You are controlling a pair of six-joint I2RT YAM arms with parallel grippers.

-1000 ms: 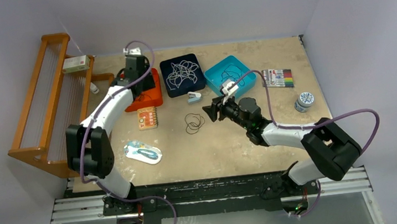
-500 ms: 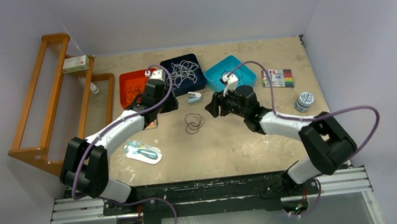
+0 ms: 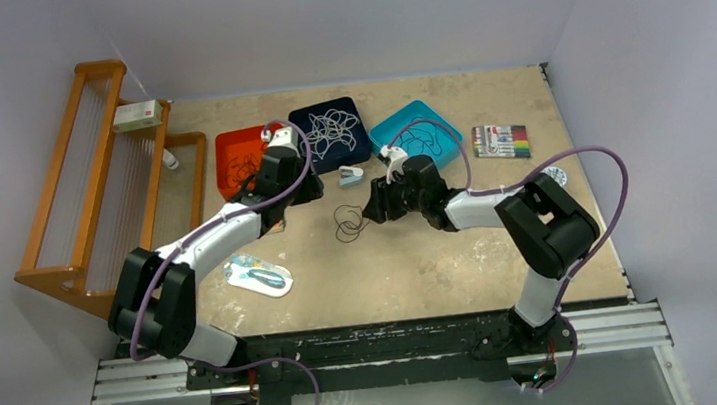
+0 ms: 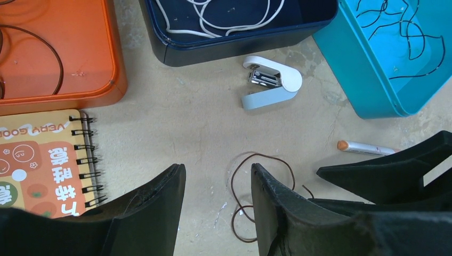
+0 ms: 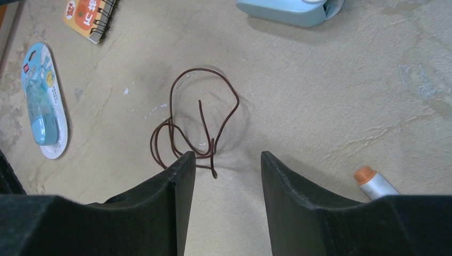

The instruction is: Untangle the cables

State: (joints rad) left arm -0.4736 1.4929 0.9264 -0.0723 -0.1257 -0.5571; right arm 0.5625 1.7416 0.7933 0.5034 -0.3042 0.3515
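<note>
Nearest the arm bases, a blue tape dispenser (image 3: 258, 275) is lying on the tabletop (image 3: 422, 266), well apart from both hands.

Beyond it, a loose brown cable (image 5: 204, 69) is resting flat at mid-tabletop in overlapping loops, between the two hands. The right hand (image 5: 226, 160) is hovering low at one side of the cable with its jaws standing partly apart. One cable end is lying in the gap beside one finger, but nothing is being clamped. The left hand (image 4: 217, 170) is hovering at the opposite side, jaws likewise partly apart and empty, with the loops lying just ahead of its fingertips. This two-sided stance is probably letting each hand take a separate strand so that the loops can be drawn apart.

An orange-capped pen (image 4: 365, 148) is lying just beside the right hand, and a spiral notebook (image 4: 42, 160) just beside the left hand.

Farther out, a stapler (image 4: 272, 82) is lying in front of three trays.
- The orange tray (image 4: 64, 102) is holding brown cables (image 3: 244, 159).
- The navy tray (image 4: 234, 45) is holding white cables (image 3: 329, 131).
- The teal tray (image 4: 352, 74) is holding black cables (image 3: 416, 139).

The trays appear to be sorting by colour, so the orange tray is the likely destination.
</note>
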